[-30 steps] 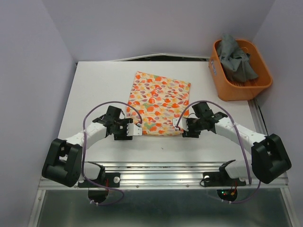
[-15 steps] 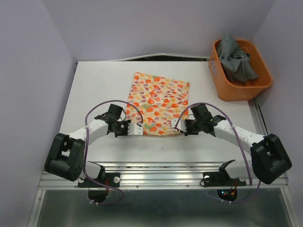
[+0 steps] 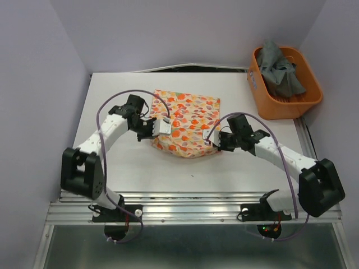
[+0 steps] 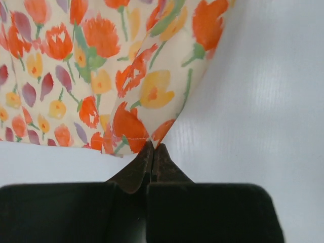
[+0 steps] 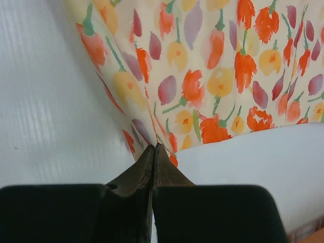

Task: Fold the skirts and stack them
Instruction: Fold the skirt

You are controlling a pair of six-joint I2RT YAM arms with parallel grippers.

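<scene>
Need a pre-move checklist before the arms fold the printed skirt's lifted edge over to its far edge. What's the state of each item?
1. Left gripper shut on one corner of the printed skirt: ok.
2. Right gripper shut on the other near corner: ok.
3. Held corners level: not ok, the left one is farther from the arm bases than the right.
4. All cloth layers caught in each pinch: cannot tell.
5. Far edge lying flat on the table: ok.
6. Fold path free: ok, the grey skirt sits in the orange basket, apart from the fold.
</scene>
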